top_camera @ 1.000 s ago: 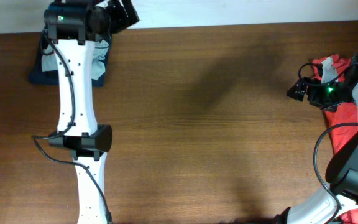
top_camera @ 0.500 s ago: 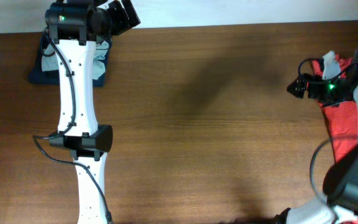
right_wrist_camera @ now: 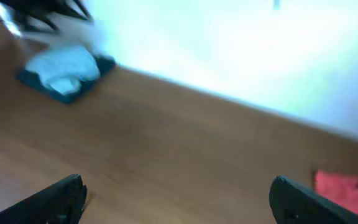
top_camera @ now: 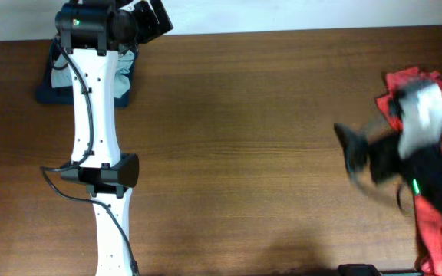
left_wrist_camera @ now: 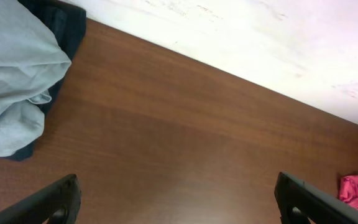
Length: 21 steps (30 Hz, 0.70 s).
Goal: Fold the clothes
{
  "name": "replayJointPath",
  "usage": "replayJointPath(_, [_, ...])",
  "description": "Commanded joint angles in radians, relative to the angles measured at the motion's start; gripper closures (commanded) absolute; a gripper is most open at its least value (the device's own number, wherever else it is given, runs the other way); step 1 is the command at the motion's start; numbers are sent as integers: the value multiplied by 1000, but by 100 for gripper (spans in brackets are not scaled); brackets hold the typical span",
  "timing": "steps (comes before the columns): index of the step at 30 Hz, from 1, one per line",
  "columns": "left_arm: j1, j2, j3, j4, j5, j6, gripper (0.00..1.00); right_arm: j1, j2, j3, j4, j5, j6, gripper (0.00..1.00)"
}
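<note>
Wooden tabletop (top_camera: pixel 244 138) seen from above. Pale grey-blue T-shirt (left_wrist_camera: pixel 11 74) on navy garment (top_camera: pixel 46 92), far-left corner: prob. a done stack parked clear of the centre. Red T-shirt (top_camera: pixel 401 80) bunched at right edge, likely next. Left gripper (left_wrist_camera: pixel 179 205) & right gripper (right_wrist_camera: pixel 179 202): jaws wide apart, both empty.

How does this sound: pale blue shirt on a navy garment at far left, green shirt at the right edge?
Not quite: the overhead view shows the right-edge shirt is red, not green. The pale blue shirt does lie on the navy garment at far left.
</note>
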Motion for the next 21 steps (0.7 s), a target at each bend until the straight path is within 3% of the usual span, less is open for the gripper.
replayJointPath(1, [0,7,-2,1,-11,5,1,45,-203,7,-27,44,-10,1])
replayJointPath(8, [0,7,-2,1,-11,5,1,56,-467,-28,-156,45,-9,1])
replayJointPath(14, [0,7,-2,2,-11,5,1,55,-618,-200,-136,45,-9,1])
replayJointPath(21, [0,7,-2,1,-11,5,1,55,-805,-598,180,37,-5,1])
